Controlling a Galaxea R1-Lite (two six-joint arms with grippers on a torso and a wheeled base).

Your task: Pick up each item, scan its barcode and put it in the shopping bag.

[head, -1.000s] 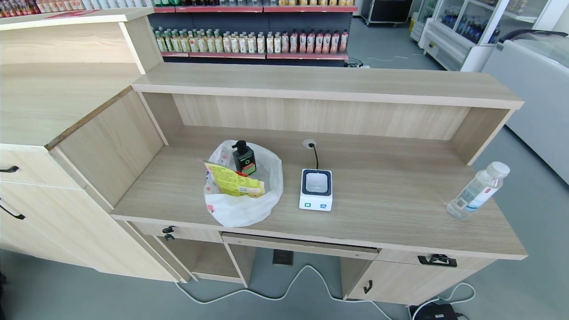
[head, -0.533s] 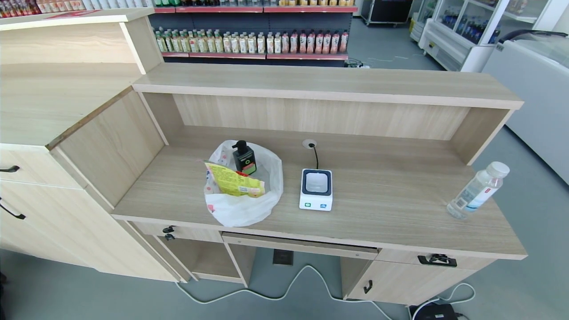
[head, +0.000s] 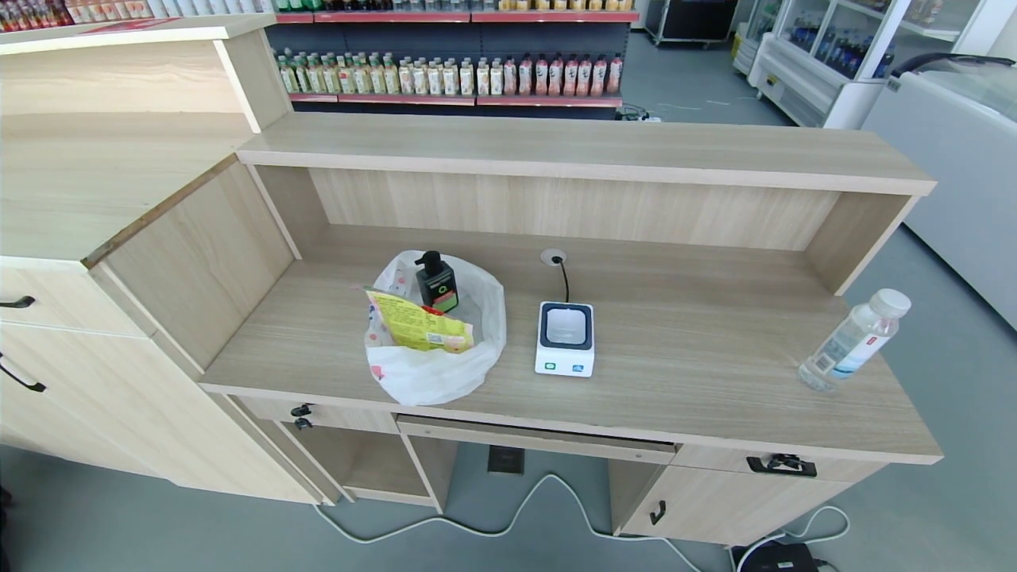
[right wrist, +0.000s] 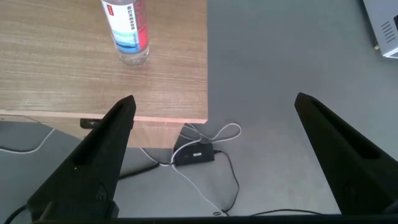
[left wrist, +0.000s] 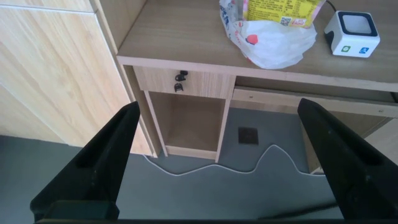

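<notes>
One item stands outside the shopping bag (head: 433, 361). In the head view, the water bottle (head: 854, 340) is upright at the table's (head: 699, 349) right end, well apart from the scanner (head: 565, 338).

In the left wrist view, the left end effector (left wrist: 217, 106) hangs released above and in front of the table, near the bag.

In the right wrist view, the right end effector (right wrist: 214, 98), also released, hovers off the table corner with the bottle ahead. I judge the right arm the nearer one.

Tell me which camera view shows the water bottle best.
The head view: the water bottle appears whole, cap to base, near the counter edge. The right wrist view shows its lower body and label, with the top cut off. The left wrist view faces the shopping bag and scanner.
</notes>
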